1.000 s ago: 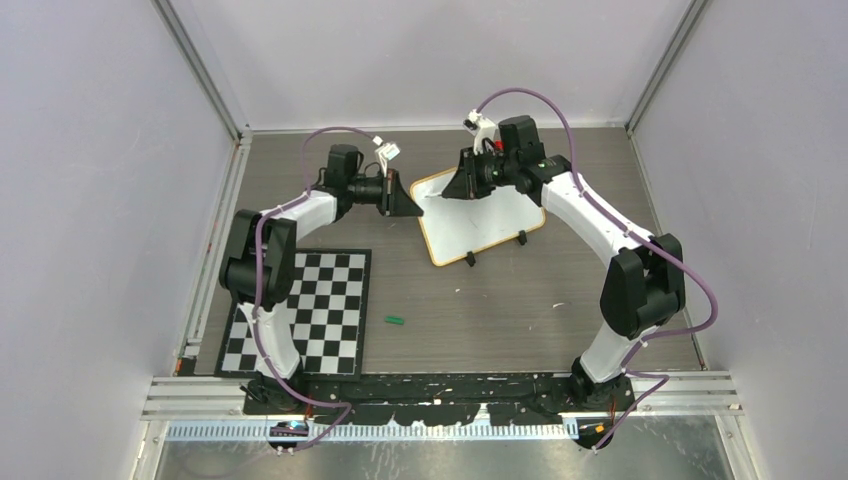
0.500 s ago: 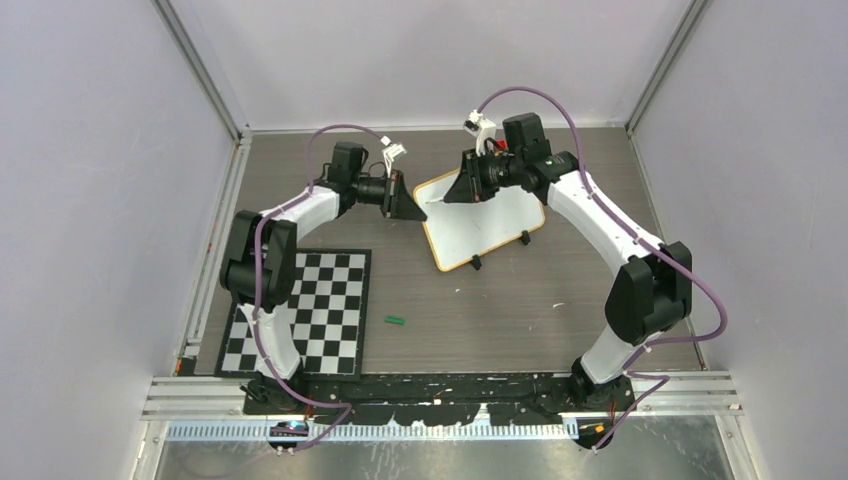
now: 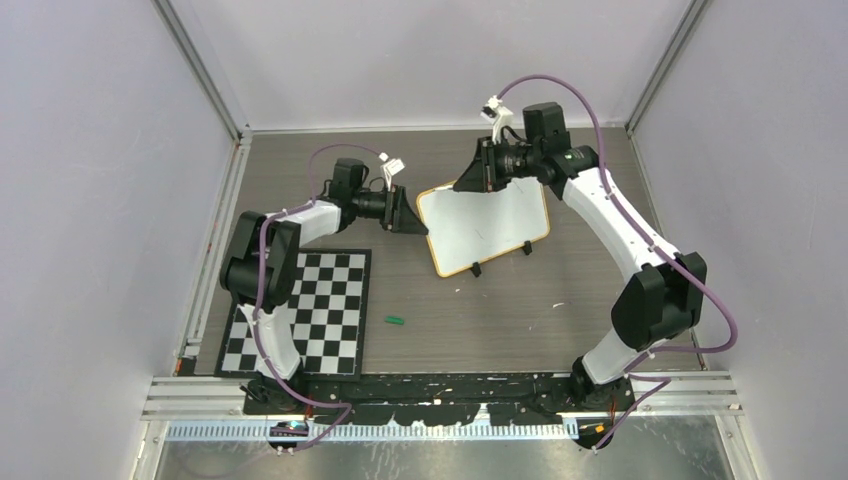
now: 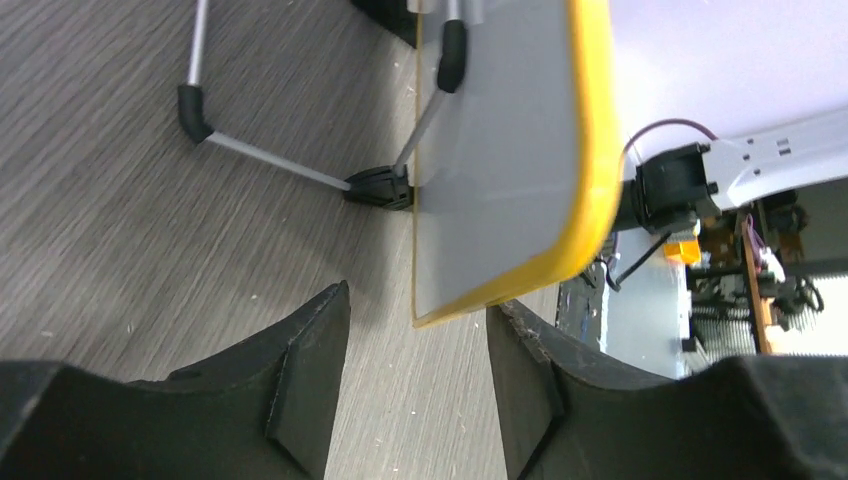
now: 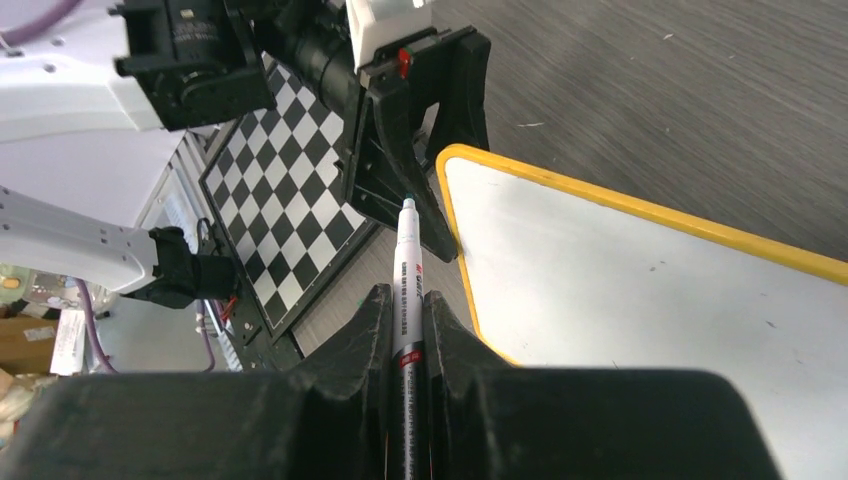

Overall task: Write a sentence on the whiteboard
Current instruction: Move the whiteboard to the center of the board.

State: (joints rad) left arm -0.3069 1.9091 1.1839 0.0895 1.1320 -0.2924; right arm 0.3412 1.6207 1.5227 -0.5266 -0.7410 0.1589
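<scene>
Since a second ago, the left end effector (image 4: 418, 300) is opening up, jaws partly apart and gripping nothing, at the corner of the small yellow-framed whiteboard (image 3: 485, 222) propped far-centre on the grey wood-grain surface (image 3: 520, 300). The right end effector (image 5: 404, 298) is pinching a white marker pen (image 5: 408, 250). We're guessing writing hasn't begun: the tip needs lowering onto the blank face.

A grey wood-grain table top (image 3: 520, 335) fills the middle, closed in by plain pale lilac walls: a back wall (image 3: 430, 60) at 12 o'clock, a left wall (image 3: 90, 200) at 9 o'clock and a right wall (image 3: 770, 200) at 3 o'clock. A slim metal post (image 3: 200, 70) rises at 11 o'clock and another post (image 3: 658, 65) at 1 o'clock. A ribbed metal rail (image 3: 195, 395) runs along the table's edge at 6 o'clock. The light is soft and even, with only faint shadows.
</scene>
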